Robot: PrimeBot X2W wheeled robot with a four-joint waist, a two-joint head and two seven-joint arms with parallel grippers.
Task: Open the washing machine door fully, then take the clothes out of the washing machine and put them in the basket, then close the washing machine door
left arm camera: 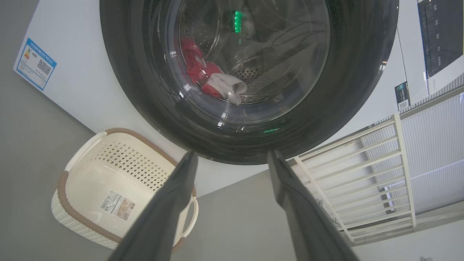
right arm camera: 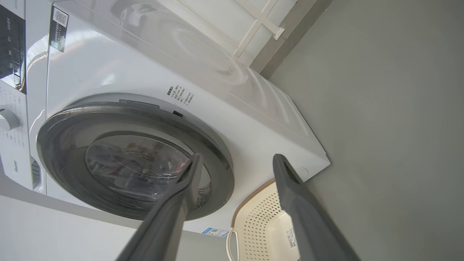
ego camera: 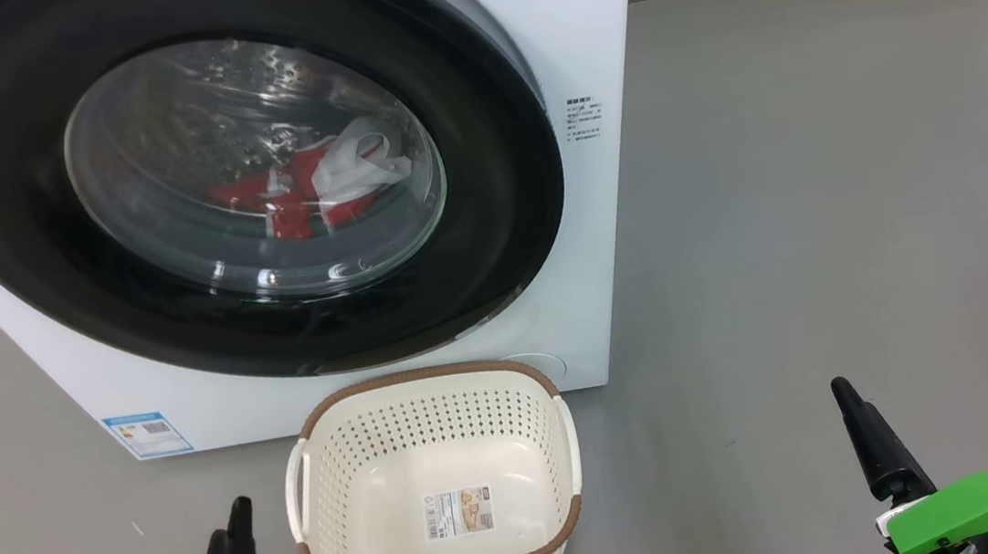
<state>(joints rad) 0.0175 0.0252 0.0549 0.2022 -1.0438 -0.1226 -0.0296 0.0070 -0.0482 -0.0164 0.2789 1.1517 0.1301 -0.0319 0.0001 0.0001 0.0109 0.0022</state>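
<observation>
- Washing machine door (ego camera: 20,226) is sitting shut on the washing machine (ego camera: 578,29); clothes (ego camera: 301,192) are lying inside, behind the glass.
- Basket (ego camera: 427,378) is standing on the floor (ego camera: 815,188), just before the machine.
- Left gripper (left arm camera: 232,156) and right gripper (right arm camera: 235,157) are hovering released, fingers spread, grasping nothing.

A white slatted frame (left arm camera: 405,170) rises at the grey floor's (ego camera: 815,188) edge.

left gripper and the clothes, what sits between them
The washing machine door, its glass window in front of the clothes; the left wrist view shows it just past the open left gripper.
</observation>
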